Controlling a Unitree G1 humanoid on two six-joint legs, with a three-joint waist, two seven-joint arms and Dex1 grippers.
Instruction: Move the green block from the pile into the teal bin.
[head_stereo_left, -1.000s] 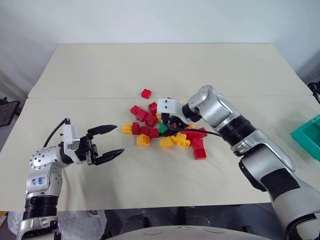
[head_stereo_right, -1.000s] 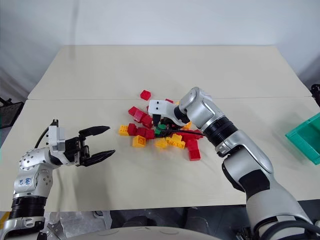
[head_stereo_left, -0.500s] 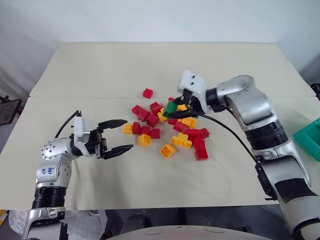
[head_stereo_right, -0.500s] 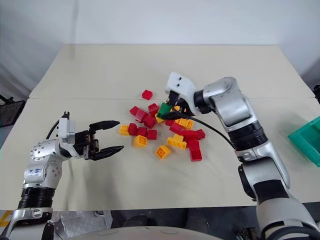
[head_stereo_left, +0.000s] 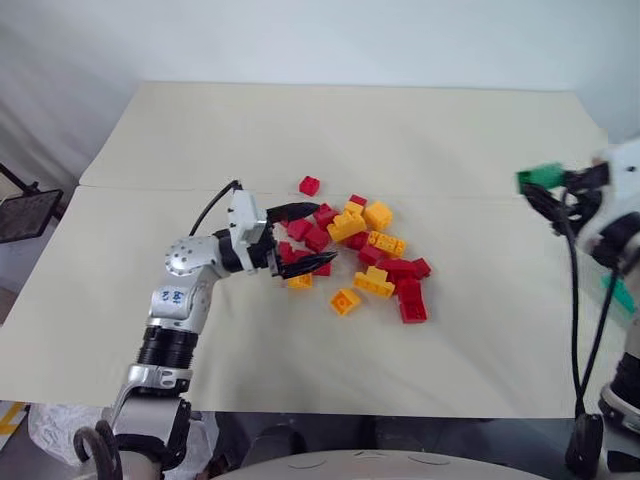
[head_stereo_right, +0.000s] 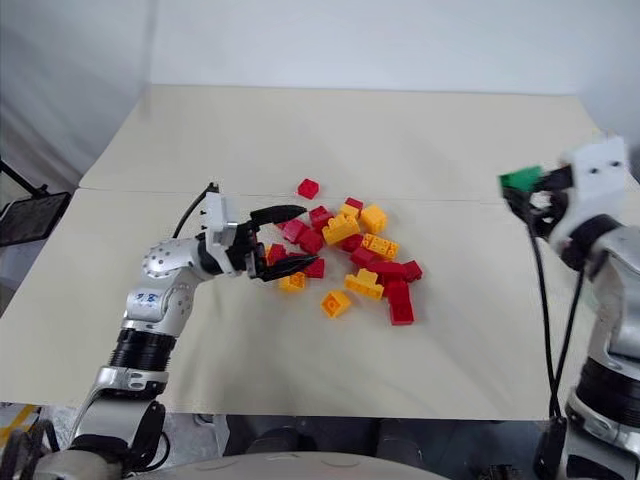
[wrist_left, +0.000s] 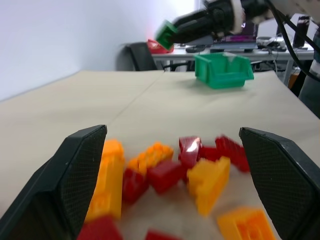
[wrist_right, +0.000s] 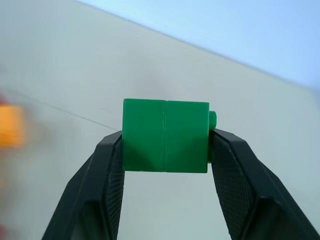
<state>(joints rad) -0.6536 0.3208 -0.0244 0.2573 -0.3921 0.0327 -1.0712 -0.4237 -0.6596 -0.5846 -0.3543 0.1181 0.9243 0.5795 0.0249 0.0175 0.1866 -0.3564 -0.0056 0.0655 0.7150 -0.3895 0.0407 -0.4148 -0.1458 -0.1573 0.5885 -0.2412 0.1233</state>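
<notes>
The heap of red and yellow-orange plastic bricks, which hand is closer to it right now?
Left. The left hand sits open at the heap of red and yellow-orange plastic bricks' left edge. The right hand is off to its right, above the table, gripping the small green plastic brick.

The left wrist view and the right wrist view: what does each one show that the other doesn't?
Left wrist view alone: its own open tool over the pile, and the teal bin farther along the table. Right wrist view alone: a close look at the two fingers clamped on the brick's sides. Both show the green block in the right tool, off the table.
</notes>
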